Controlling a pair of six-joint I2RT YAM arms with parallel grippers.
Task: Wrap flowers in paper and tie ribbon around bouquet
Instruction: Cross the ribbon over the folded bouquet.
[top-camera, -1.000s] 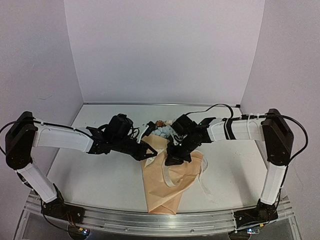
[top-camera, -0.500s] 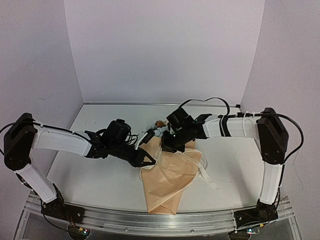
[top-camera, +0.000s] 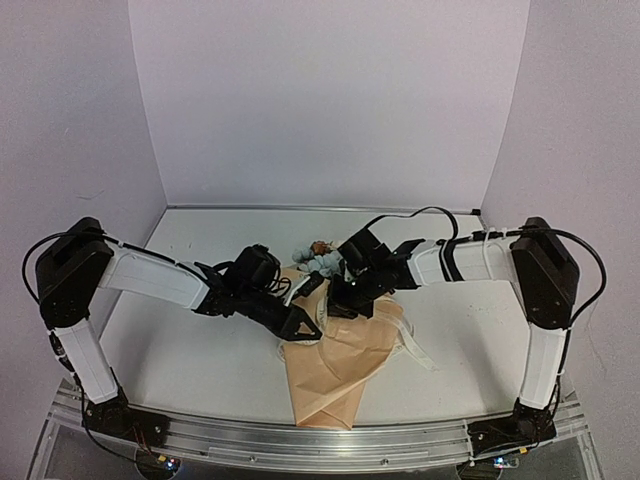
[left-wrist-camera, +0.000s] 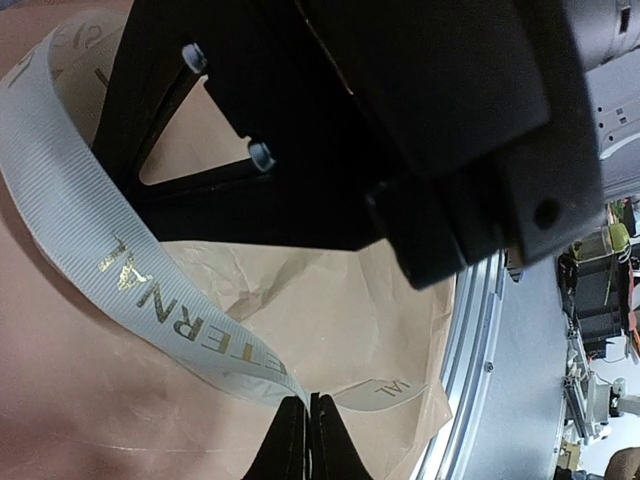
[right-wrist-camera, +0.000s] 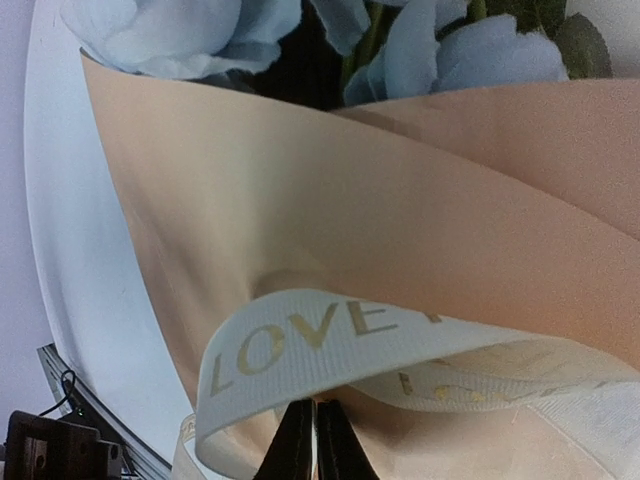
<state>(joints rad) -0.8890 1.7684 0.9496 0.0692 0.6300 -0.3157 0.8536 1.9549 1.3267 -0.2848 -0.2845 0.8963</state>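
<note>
Pinching ribbon is what both tools seem to be doing. My left gripper (left-wrist-camera: 306, 432) has its jaws pressed together. A strand of the ribbon (left-wrist-camera: 120, 255) runs straight down into the tips, so I read it as clamped on that strand. My right gripper (right-wrist-camera: 315, 435) is closed the same way, with a gold-lettered loop of ribbon sitting right at its tips. I judge it clamped on the ribbon too, though the contact sits at the very bottom of the wrist view and I can't be certain.

From overhead, the left gripper is at the bouquet's (top-camera: 335, 360) left flank, about at its waist. The right gripper is over the bouquet's upper part, just below the blooms. The ribbon lies across the paper (right-wrist-camera: 250, 200) between the two grips, and a loose tail trails off the bouquet's right side onto the table (top-camera: 200, 350). The flowers (right-wrist-camera: 170, 35) show pale blue out of the bouquet's wide far end, and its narrow end points back toward the arm bases.

The wrapping looks done to me, since the paper is closed into a cone around the stems. The step in hand is the tie, and I can see no knot yet.

Next I'd need to cross the two held strands over the bouquet's waist and draw them snug. That calls for even tension from both sides. The paper is light and would likely slide or spring open if one arm pulls harder, and a thin ribbon could slip out of either pinch.
</note>
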